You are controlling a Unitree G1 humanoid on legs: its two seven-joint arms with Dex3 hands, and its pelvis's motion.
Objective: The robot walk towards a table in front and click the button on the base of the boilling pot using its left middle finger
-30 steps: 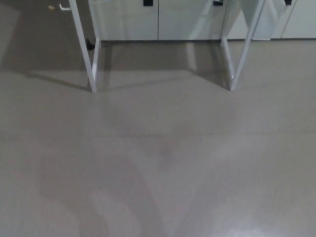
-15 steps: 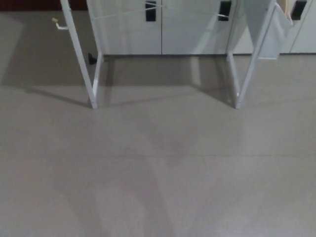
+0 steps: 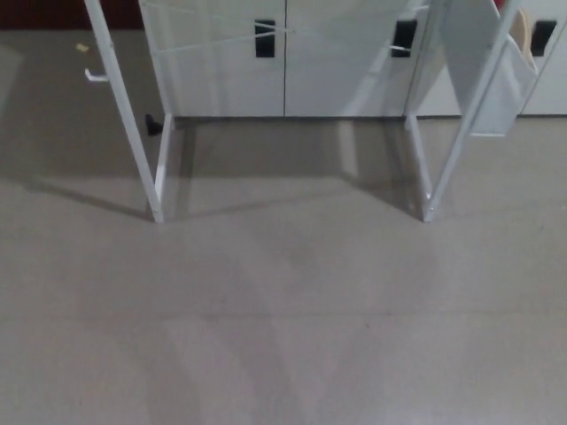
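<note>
Closing on the desk, walking phase by the look of it, nothing pressed yet. Showing only the lower frame: 2 white leg pairs, left leg point(image 3: 133, 142) planted on the grey floor point(image 3: 283, 336), right leg point(image 3: 438, 150) likewise, both leaning inward toward the bottom, probably from the camera's downward view. Desk top cut off above the picture's upper edge. White cabinets point(image 3: 283, 62) behind, doors side by side, dark handles near the top. Thin white panel point(image 3: 496, 75) hanging by the right leg, purpose unclear. Small dark object point(image 3: 153, 124) on the floor behind the left leg, too small to tell. Small hook-like stub point(image 3: 93, 75) sticking off the left leg.

Pot and its base: out of view, presumably up on the desk top, so no telling which way the button faces or how the pot's long axis runs. No robot hand showing, left or right, so can't tell whether fingers are spread or curled. Camera pitched down at the floor, likely for watching footing. Next call: more steps forward, head up, left arm raised once the base shows.
</note>
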